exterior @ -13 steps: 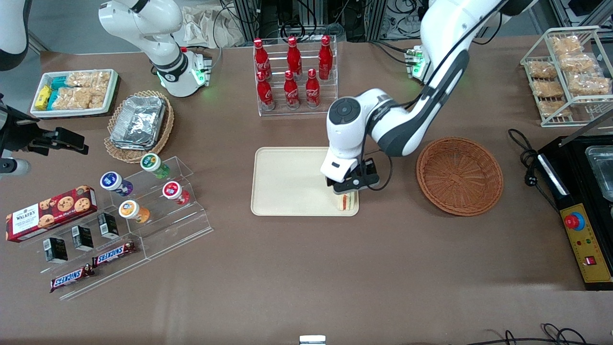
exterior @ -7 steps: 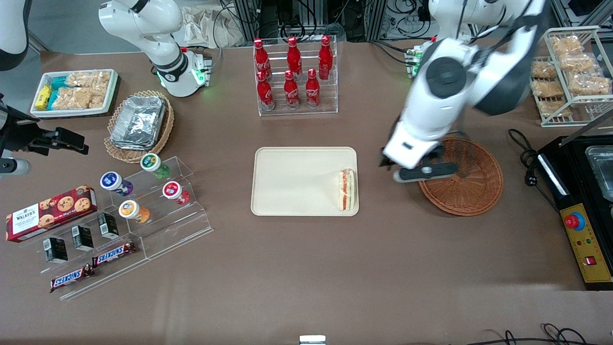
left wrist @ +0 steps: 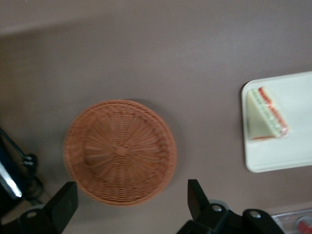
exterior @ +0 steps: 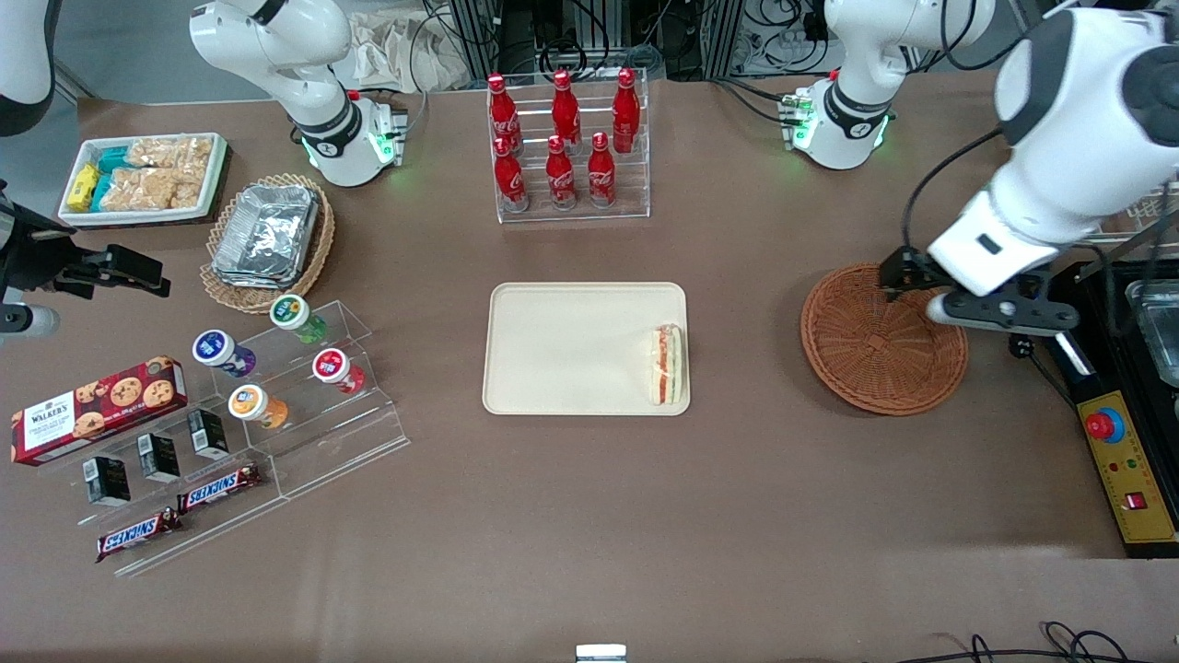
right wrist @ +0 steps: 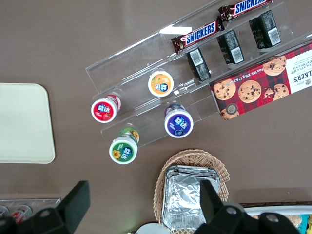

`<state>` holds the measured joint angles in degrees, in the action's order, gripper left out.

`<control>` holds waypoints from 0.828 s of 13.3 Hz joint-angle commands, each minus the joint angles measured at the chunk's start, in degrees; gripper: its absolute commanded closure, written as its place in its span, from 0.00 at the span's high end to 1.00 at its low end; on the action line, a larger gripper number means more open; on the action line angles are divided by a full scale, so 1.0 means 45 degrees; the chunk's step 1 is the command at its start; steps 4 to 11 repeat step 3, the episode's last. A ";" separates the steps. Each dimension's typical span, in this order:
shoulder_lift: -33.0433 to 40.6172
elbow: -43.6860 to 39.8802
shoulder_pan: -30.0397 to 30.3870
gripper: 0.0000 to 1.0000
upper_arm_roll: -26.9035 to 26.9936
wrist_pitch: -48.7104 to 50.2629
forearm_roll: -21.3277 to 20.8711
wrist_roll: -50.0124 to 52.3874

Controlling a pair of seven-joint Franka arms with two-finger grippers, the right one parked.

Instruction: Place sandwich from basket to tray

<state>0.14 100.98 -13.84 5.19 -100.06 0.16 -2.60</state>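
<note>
Claw [exterior: 958,299] hangs released and empty above the basket [exterior: 882,339], toward its working-arm edge; the sandwich [exterior: 667,365] lies well apart from it, on the tray [exterior: 562,350], at the tray's basket-side edge.

The hand [exterior: 958,304] is black-fingered on a white arm. Below it lies the reddish-brown woven basket [exterior: 884,339]. Well apart, the white sandwich [exterior: 667,365], striped orange-red and green, rests on the cream-beige tray [exterior: 562,348]; brown worktop [exterior: 589,516].

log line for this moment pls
phase: after placing | sandwich: on tray, at the edge nearest the basket | basket: nothing in it | hand: open, holding nothing, above basket
</note>
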 commanded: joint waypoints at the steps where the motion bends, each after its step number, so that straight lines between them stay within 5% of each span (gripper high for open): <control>1: 0.0262 0.0159 -0.0206 1.00 0.1128 0.0086 0.0200 -0.1121; 11: 0.0222 -0.0094 -0.0070 1.00 0.1229 0.0086 0.0004 -0.1122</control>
